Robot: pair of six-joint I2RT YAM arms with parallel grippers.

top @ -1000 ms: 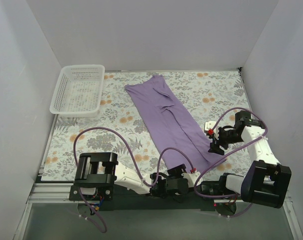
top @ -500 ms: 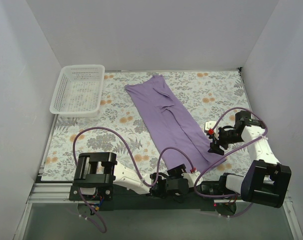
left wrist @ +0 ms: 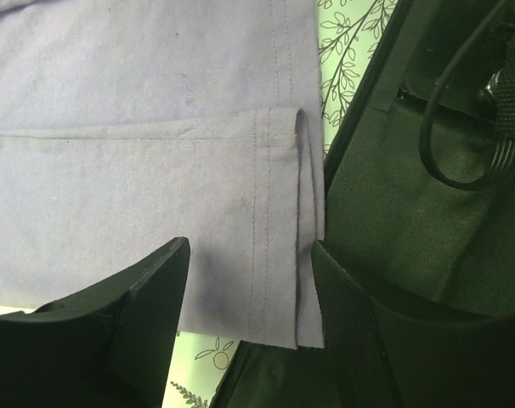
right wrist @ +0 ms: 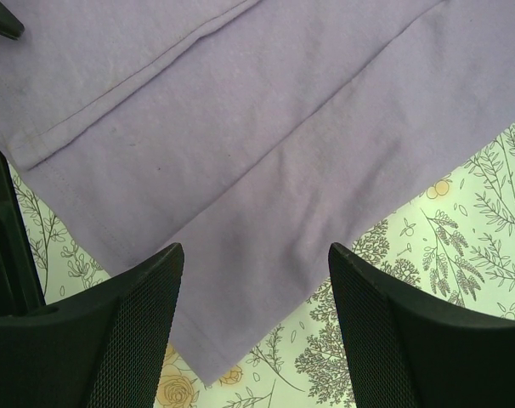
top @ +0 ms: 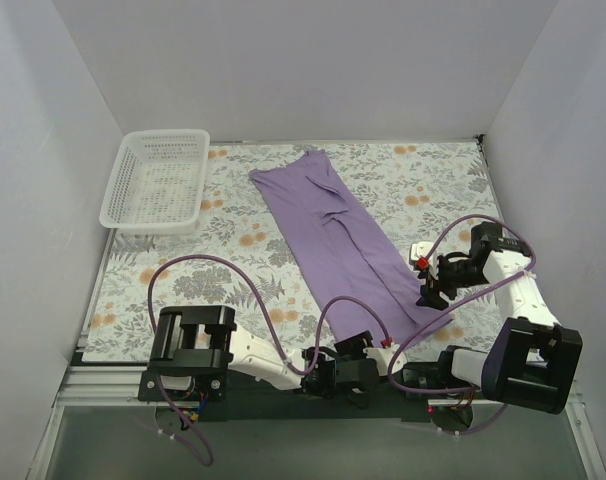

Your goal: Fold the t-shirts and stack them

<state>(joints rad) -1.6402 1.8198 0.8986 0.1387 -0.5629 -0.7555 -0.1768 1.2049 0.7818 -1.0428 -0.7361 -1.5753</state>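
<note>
The lavender t-shirt (top: 338,235) lies folded into a long narrow strip, running diagonally from the table's back middle to the front right. My left gripper (top: 355,352) is open low over the shirt's near hem corner (left wrist: 274,255), which hangs at the table's front edge between its fingers. My right gripper (top: 433,292) is open just above the strip's right edge near the front end; the cloth (right wrist: 266,170) fills its view, with a hem corner (right wrist: 202,361) between the fingers. Neither holds anything.
A white plastic basket (top: 157,180) stands at the back left on the floral table cover (top: 213,260). Grey walls close in the left, back and right. Purple cables loop over the front of the table by the arm bases.
The right gripper has not moved. The left gripper has stayed in place at the front edge. The shirt has not moved.
</note>
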